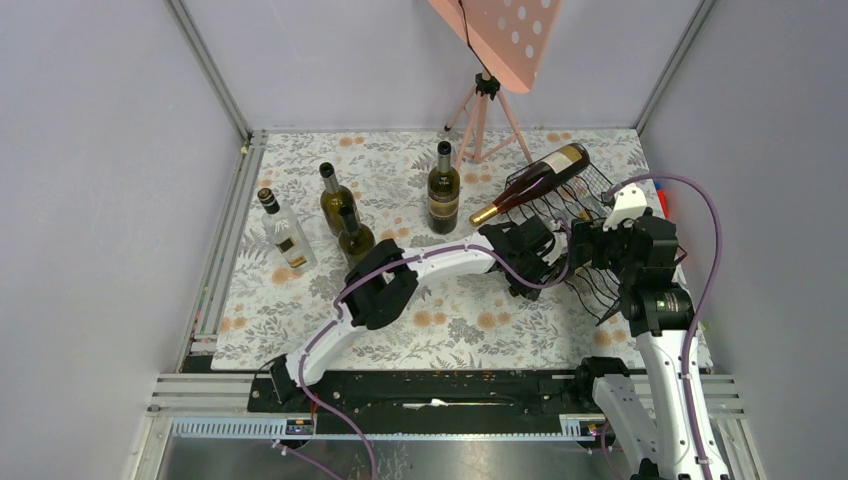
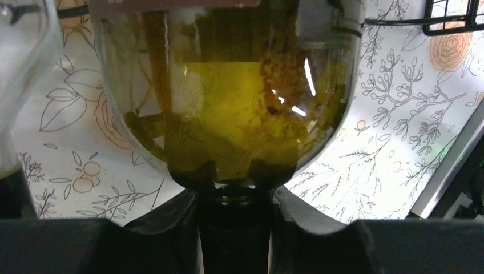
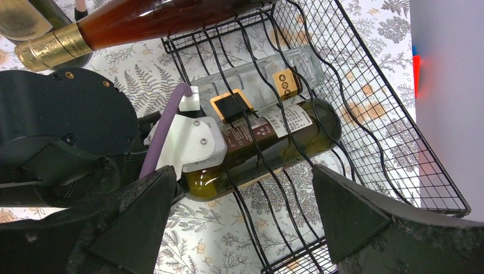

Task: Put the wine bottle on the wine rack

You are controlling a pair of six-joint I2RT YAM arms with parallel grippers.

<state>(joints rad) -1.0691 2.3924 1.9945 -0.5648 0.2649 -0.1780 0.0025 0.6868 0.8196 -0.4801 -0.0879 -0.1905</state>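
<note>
**Bottle in the lower cradle: now to let go cleanly**

We see the wine bottle (image 3: 274,134) lying on its side in the lower tier of the wine rack (image 3: 394,137). It is just beside a clear bottle (image 3: 257,74), and an amber bottle (image 3: 154,17) lies up top. Our left fingers (image 2: 168,225) are clamped on its neck. Our right fingers (image 3: 354,211) are spread wide, holding nothing, near the rack's front. We judge the body seated, so we'd ease the clamp off slowly. Then we'd back straight out along the neck, with no sideways tug on the wires.

Your overhead view is bright, evenly lit and sharp. Close up, glare streaks the wine bottle (image 2: 228,114), which is slightly blurred.
</note>
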